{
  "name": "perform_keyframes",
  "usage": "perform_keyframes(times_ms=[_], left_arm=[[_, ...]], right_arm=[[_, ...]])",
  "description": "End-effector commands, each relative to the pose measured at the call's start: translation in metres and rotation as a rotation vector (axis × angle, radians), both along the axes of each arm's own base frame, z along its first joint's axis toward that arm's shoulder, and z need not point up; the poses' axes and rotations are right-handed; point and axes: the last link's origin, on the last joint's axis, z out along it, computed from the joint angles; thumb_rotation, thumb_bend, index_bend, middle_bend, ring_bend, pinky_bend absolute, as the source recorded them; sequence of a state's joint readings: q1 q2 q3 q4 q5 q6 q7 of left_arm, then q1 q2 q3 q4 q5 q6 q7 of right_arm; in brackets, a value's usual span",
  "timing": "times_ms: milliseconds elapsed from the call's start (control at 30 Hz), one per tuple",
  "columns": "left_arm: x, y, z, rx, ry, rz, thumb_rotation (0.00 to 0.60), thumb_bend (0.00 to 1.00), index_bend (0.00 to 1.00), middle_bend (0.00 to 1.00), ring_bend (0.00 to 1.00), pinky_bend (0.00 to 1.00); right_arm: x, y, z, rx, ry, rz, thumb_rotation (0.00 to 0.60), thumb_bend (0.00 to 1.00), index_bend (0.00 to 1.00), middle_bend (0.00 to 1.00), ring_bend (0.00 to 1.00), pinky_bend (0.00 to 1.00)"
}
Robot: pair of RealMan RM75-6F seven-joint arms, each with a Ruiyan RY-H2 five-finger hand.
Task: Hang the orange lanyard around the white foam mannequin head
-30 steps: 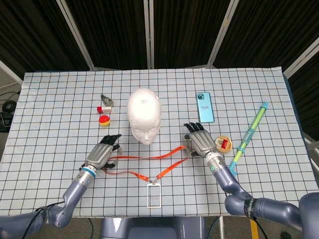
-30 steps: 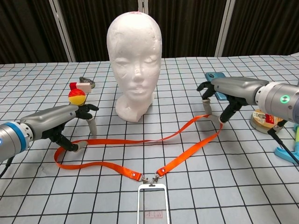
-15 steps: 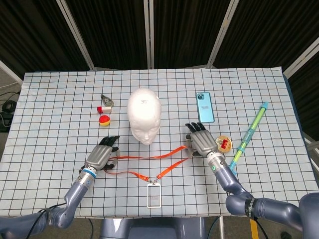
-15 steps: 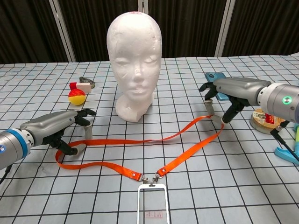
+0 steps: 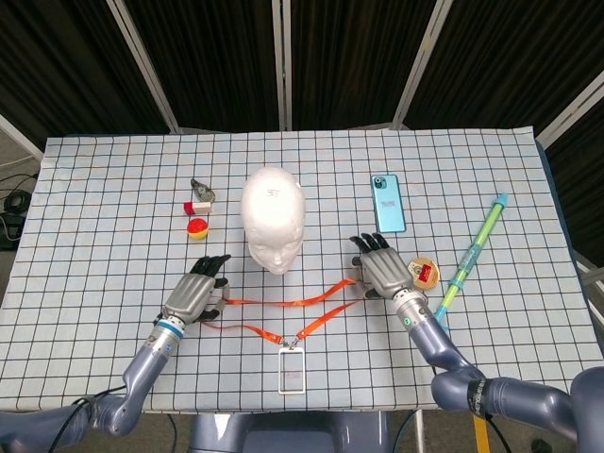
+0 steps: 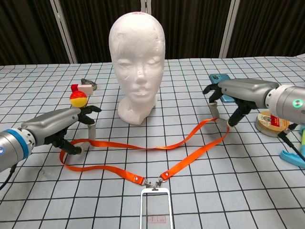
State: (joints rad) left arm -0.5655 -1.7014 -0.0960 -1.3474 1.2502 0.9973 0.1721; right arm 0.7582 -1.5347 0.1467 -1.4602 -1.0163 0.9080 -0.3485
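Note:
The white foam mannequin head (image 5: pixel 272 215) (image 6: pixel 137 67) stands upright mid-table, facing me. In front of it the orange lanyard (image 5: pixel 283 302) (image 6: pixel 143 148) lies as a long flat loop, and its clear badge holder (image 5: pixel 291 370) (image 6: pixel 155 212) rests near the front edge. My left hand (image 5: pixel 198 294) (image 6: pixel 59 128) holds the loop's left end, with the strap hooked around its fingers just above the cloth. At the loop's right end my right hand (image 5: pixel 376 269) (image 6: pixel 236 95) pinches the strap, which rises off the table to its fingertips.
A red-and-yellow ball (image 5: pixel 197 226) (image 6: pixel 78 98), a red-white block (image 5: pixel 198 206) and a small metal piece (image 5: pixel 202 189) sit left of the head. To the right are a blue phone (image 5: pixel 387 201), a round tin (image 5: pixel 423 273) and a long green-blue stick (image 5: pixel 472 255).
My left hand dipped toward the cloth, then rose again, drawing the strap's left end slightly inward. The right hand stayed nearly put, with its end of the strap a little higher.

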Motion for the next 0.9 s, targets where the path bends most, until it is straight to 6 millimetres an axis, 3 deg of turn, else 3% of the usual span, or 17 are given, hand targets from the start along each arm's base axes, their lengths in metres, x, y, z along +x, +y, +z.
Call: perform_keyframes(times_ms=[33,333,700,900], left_arm=[[0.003,-0.008,0.012,0.040,-0.045,-0.049,0.600,0.52,0.67,0.00,0.00,0.00],[0.005,-0.022,0.050,0.145,-0.156,-0.110,0.600,0.52,0.67,0.00,0.00,0.00],[0.015,-0.014,0.105,0.242,-0.274,-0.065,0.600,0.52,0.67,0.00,0.00,0.00],[0.032,-0.002,0.122,0.241,-0.312,-0.068,0.600,0.52,0.67,0.00,0.00,0.00]], right_arm=[[0.000,0.007,0.009,-0.011,0.011,0.050,0.600,0.50,0.77,0.09,0.00,0.00],[0.009,0.028,0.038,-0.055,-0.080,0.141,0.600,0.50,0.77,0.11,0.00,0.00],[0.056,0.038,0.082,-0.138,-0.301,0.212,0.600,0.50,0.78,0.12,0.00,0.00],[0.080,0.037,0.096,-0.177,-0.369,0.217,0.600,0.50,0.78,0.12,0.00,0.00]])
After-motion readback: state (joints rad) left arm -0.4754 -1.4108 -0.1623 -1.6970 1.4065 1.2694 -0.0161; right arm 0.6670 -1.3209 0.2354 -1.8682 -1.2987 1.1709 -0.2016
